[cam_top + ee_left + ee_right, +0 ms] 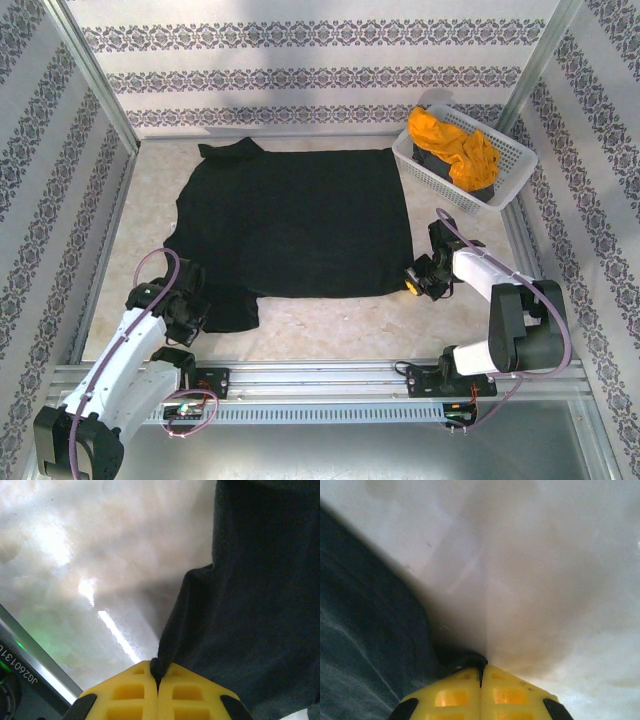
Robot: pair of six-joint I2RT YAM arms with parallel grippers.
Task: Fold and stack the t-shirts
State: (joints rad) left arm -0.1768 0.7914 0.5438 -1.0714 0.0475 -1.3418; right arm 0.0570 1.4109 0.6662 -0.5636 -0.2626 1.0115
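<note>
A large black t-shirt (295, 220) lies spread flat across the table. My left gripper (190, 312) sits at its near-left sleeve, and my right gripper (412, 283) at its near-right corner. In the left wrist view the yellow fingertips (130, 692) are pressed together with a pinch of the black t-shirt (250, 605) between them; the left gripper (158, 672) is shut on it. In the right wrist view the right gripper (480, 670) is shut on the edge of the black t-shirt (365, 645). An orange-yellow t-shirt (455, 145) lies crumpled over a dark grey t-shirt (470, 182) in the basket.
A white lattice basket (425, 170) stands at the back right, close behind the right arm. Patterned walls and metal posts close in the table on three sides. An aluminium rail (320, 375) runs along the near edge. Bare marbled tabletop (330, 325) shows in front of the shirt.
</note>
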